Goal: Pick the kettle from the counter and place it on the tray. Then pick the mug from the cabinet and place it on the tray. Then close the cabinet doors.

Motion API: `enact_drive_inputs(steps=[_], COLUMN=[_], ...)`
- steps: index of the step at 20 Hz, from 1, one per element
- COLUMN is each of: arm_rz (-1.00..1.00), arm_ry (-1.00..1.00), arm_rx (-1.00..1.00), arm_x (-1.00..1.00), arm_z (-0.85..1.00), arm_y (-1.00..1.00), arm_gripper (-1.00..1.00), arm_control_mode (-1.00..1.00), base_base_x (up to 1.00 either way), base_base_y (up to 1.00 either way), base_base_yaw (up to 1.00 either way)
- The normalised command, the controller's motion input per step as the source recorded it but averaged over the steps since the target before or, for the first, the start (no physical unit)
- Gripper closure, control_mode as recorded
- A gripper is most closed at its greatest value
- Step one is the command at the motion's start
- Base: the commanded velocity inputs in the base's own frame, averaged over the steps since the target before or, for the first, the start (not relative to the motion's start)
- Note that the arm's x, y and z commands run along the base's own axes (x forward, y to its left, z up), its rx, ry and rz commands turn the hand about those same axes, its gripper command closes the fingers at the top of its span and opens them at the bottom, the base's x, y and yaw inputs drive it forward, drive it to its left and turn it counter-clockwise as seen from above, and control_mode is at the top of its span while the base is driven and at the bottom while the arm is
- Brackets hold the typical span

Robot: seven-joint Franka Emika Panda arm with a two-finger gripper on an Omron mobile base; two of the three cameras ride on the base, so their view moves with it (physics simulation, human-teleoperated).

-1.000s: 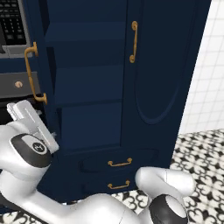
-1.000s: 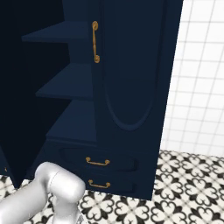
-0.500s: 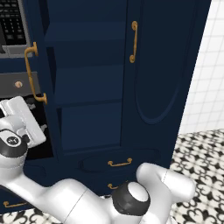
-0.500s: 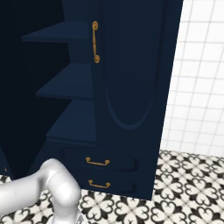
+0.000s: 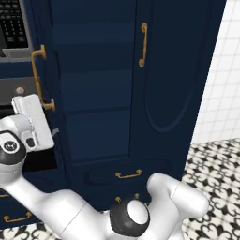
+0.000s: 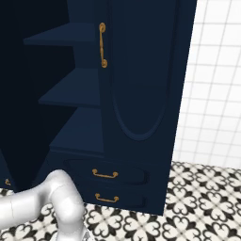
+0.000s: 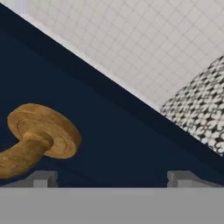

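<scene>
**Spotter:** Where are the doors?

**Me:** The right door point(image 5: 178, 70) lies flat against the tall cabinet point(image 6: 141, 155), looking closed. The left door point(image 5: 55, 56) is swung out towards me, nearly edge-on in my left base view, at about 9 o'clock from the right one. Behind it I see the shelves point(image 6: 70, 89).

**Spotter:** And the pincer?

**Me:** The pincer point(image 7: 111, 179) is spread as wide as it goes and holds nothing. Its two fingertips point(image 7: 41, 178) poke up far apart at the bottom of my hand view, with bare navy door panel between them.

**Spotter:** What does the next move hinge on?

**Me:** On the left door's brass handle point(image 5: 39, 75). It runs up and down the door, 12 to 6 o'clock in the left base view, and my hand sits just beside its lower end. In the hand view its round foot point(image 7: 41, 131) sits at roughly 10 o'clock from the middle of the pincer, the stem running off towards 8 o'clock. So the handle is off to one side, not between the fingers.

**Spotter:** Grab it or push?

**Me:** My guess is a push on the panel would do. I can't tell whether the fingertips are touching the door.
</scene>
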Motion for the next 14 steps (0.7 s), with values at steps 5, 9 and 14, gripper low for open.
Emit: enact_drive_inputs(steps=[5, 9, 14], arm_rz=[0.01, 0.11, 0.24], arm_ry=[-0.28, -0.23, -0.21], arm_rx=[0.19, 0.26, 0.22], arm_x=[-0.02, 0.11, 0.77], arm_z=[-0.08, -0.05, 0.00], arm_y=[-0.99, -1.00, -0.89], arm_gripper=[-1.00, -1.00, -1.00], arm_control_mode=[-1.00, -1.00, -1.00], base_base_x=[0.00, 0.00, 0.00], base_base_y=[0.00, 0.00, 0.00], base_base_yaw=[0.00, 0.00, 0.00])
